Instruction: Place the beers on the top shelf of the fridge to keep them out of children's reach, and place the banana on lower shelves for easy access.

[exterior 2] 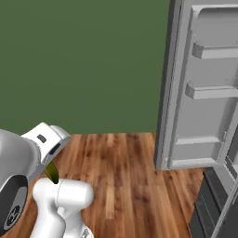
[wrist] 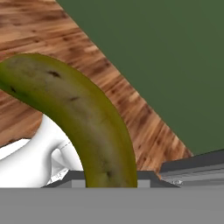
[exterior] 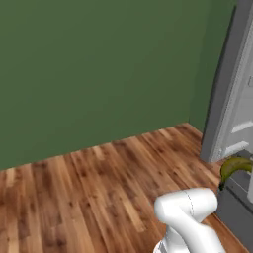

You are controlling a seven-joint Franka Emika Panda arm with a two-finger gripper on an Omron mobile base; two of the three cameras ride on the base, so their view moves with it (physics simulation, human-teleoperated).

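Here, banana [wrist: 83, 118] in closed pincer.

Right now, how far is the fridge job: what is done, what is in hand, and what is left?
Done: the fridge door stands open. Whether the beers are stored cannot be told from here. In hand: the claw is shut on the banana, seen beside the fridge in the left base view. Left: put the banana on a lower shelf.
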